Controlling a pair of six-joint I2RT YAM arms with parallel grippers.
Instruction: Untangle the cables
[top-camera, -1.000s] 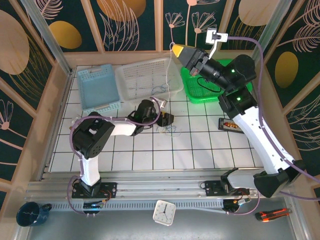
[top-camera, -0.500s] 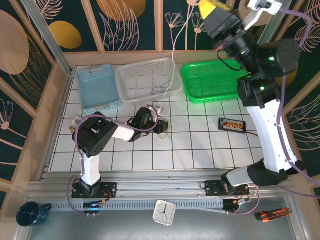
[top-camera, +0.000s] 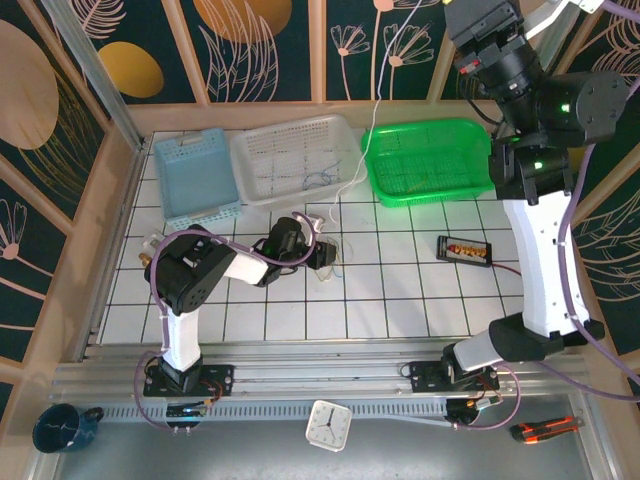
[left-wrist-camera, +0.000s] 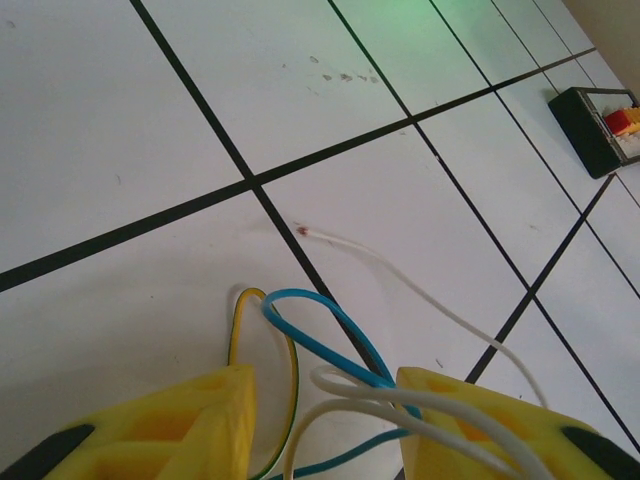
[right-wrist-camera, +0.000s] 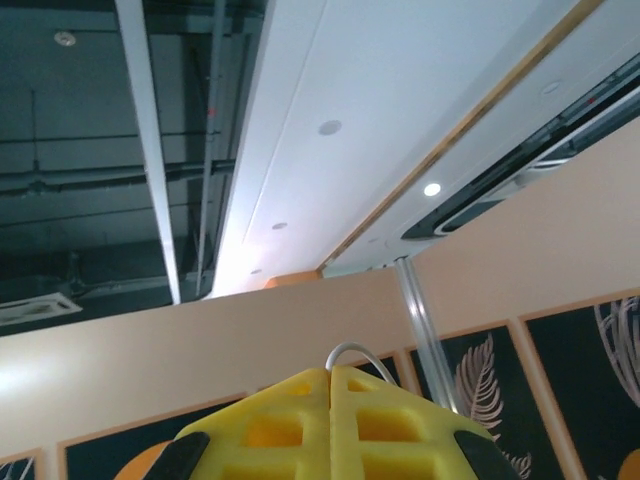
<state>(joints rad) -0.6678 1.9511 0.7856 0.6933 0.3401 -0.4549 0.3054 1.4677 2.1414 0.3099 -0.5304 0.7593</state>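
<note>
The cables (top-camera: 335, 260) lie in a small curly clump on the desk (top-camera: 400, 300), near its middle and a little toward the left edge. The left gripper (left-wrist-camera: 322, 385) sits low over them with its yellow fingers (left-wrist-camera: 170, 430) apart. A blue loop (left-wrist-camera: 345, 333), a yellowish strand and white strands lie on the tile in the gap between the fingers.

One white cable (right-wrist-camera: 350, 346) rises from a loose lower end just beyond the clump, passes over the far edge between the clear tray (top-camera: 295, 155) and the green tray (top-camera: 425, 160), and climbs steeply. The right gripper (right-wrist-camera: 332, 375) is raised high with its fingers pressed together, and the cable's end curls out from between them.

A blue basket (top-camera: 195, 175) stands at the far left corner. A black box (top-camera: 465, 250) lies toward the right edge.
</note>
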